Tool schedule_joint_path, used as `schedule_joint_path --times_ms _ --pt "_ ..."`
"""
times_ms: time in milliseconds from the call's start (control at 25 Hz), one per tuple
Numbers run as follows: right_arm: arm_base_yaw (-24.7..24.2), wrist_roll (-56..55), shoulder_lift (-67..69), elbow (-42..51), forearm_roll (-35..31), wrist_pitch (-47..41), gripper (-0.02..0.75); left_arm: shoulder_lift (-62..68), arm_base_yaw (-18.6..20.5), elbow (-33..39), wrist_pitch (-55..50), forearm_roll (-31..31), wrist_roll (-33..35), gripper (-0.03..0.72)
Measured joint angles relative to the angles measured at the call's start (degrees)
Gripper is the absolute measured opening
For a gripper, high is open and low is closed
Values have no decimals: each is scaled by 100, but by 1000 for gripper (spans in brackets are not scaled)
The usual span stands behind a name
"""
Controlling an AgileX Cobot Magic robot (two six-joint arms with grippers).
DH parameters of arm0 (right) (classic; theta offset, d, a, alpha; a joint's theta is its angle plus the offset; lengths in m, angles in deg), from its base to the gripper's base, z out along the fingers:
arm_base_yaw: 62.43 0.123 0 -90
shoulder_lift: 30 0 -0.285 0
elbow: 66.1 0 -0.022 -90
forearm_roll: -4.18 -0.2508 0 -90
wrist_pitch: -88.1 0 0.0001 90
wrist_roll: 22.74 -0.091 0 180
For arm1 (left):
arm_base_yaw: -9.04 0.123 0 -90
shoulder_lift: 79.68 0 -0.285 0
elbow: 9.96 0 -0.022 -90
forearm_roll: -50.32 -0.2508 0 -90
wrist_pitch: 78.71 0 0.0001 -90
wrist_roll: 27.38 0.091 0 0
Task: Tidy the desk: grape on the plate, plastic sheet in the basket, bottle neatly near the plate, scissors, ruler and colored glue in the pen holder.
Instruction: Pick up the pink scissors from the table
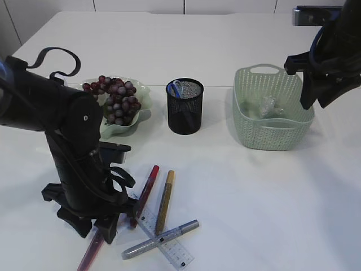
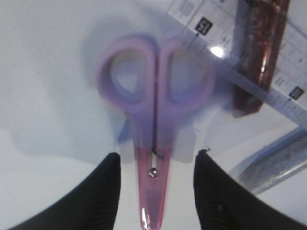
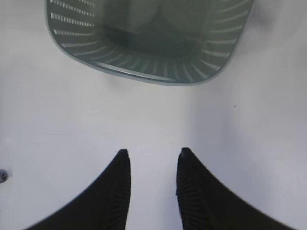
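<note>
Your left claw (image 2: 156,163) is low over the white table (image 1: 237,192), near its front left. Its two black fingers (image 2: 108,191) stand spread, one on either side of the pink blade cover of the purple-handled scissors (image 2: 154,120). The wrist view shows a gap on each side of the blades; no contact is visible. The scissors lie flat on the table, loops pointing away from the claw.

Just beside the scissors lies the clear plastic ruler (image 1: 163,237), with the red glitter glue pen (image 1: 145,192) across one end. The gold glue pen (image 1: 165,200) and the silver glitter glue pen (image 1: 161,239) also cross the ruler. The scissors' pink blade cover lies at the front edge, partly hidden by your left arm.

Your right claw (image 3: 152,158) is raised at the far right, just beside the pale green woven plastic basket (image 1: 248,121). Its fingers are parted and nothing is between them. A crumpled clear plastic sheet (image 1: 269,106) rests inside the basket.

The bunch of dark red grapes (image 1: 118,99) sits on the pale green scalloped plate (image 1: 144,96) at the left rear. The black mesh pen holder (image 1: 185,110) stands upright between plate and basket, with a blue-handled item (image 1: 175,89) inside; you cannot tell what it is.
</note>
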Motion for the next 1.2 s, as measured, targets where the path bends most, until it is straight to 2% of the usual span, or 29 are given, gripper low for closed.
schedule_joint_path --times_ms 1200 --pt "0 0 0 0 21 0 273 39 0 0 150 0 0 342"
